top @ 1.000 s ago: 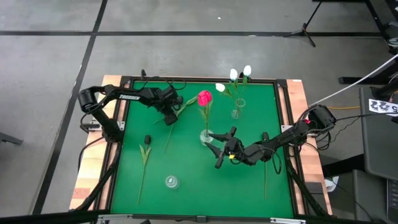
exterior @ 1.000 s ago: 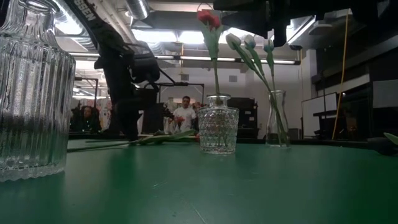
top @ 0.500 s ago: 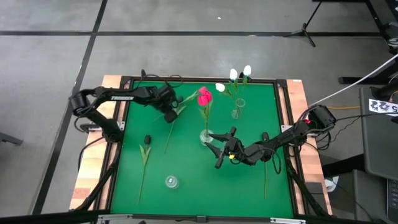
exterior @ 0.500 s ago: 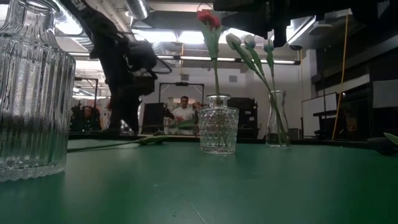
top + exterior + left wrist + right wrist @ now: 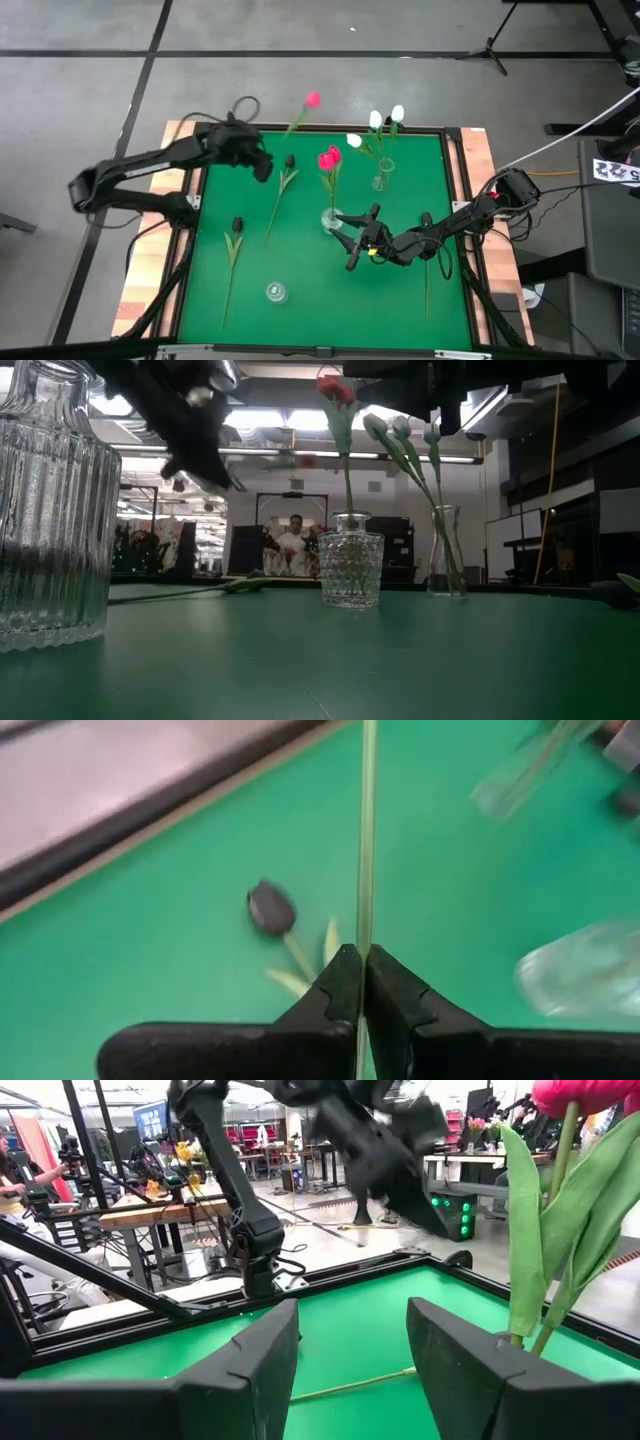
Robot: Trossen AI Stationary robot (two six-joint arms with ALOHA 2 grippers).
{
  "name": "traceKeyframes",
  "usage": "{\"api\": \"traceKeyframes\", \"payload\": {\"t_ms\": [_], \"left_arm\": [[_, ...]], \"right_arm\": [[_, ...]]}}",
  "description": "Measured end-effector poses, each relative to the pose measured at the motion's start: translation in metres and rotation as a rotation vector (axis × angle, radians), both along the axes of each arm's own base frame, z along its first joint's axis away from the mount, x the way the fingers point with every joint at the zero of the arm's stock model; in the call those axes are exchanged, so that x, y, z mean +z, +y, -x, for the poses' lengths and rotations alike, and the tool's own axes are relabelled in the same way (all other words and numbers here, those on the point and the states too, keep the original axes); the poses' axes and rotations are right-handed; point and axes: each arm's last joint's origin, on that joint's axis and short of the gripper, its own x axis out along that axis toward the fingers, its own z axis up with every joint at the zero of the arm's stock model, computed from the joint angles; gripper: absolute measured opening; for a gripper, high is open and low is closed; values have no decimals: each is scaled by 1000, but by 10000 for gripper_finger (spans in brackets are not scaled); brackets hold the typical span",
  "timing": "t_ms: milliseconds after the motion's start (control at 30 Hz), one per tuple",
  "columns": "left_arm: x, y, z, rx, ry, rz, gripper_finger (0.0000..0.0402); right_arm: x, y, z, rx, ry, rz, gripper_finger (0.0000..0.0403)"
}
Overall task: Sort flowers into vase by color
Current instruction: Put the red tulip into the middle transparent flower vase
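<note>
Lifting a pink tulip clear of the table

Our left gripper pinches its stem; right gripper waits open. White vase holds three, centre vase two pink; three dark tulips remain lying.

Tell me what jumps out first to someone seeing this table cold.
First, the left claw at the table's far left corner, shut on the thin green stem of a pink tulip whose head hangs out past the far edge. Next, the two pink-red tulips standing in the clear cut-glass vase mid-table, with three white tulips in a slimmer vase behind it. The right claw waits open beside the cut-glass vase.
</note>
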Motion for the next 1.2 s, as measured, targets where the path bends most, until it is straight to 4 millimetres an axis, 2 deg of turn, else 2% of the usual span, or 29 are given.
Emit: {"api": "traceKeyframes", "payload": {"t_ms": [267, 500, 633, 833, 1033, 1200], "left_arm": [[51, -25, 38, 19, -295, -115, 1], [84, -52, 47, -124, -544, -254, 0], [92, -66, 43, -228, -617, -297, 0], [95, -82, 39, -313, -641, -326, 0], [96, -95, 34, -345, -639, -378, 0], [101, -105, 21, -392, -692, -451, 0]], "right_arm": [[8, -14, -8, -28, -33, 18, 186], [37, -40, -41, 101, -29, 70, 186], [64, -53, -62, 142, 49, 155, 186], [123, -72, -81, 146, 120, 320, 186], [182, -88, -84, 171, 154, 427, 186], [209, -94, -82, 203, 104, 473, 186]]}}
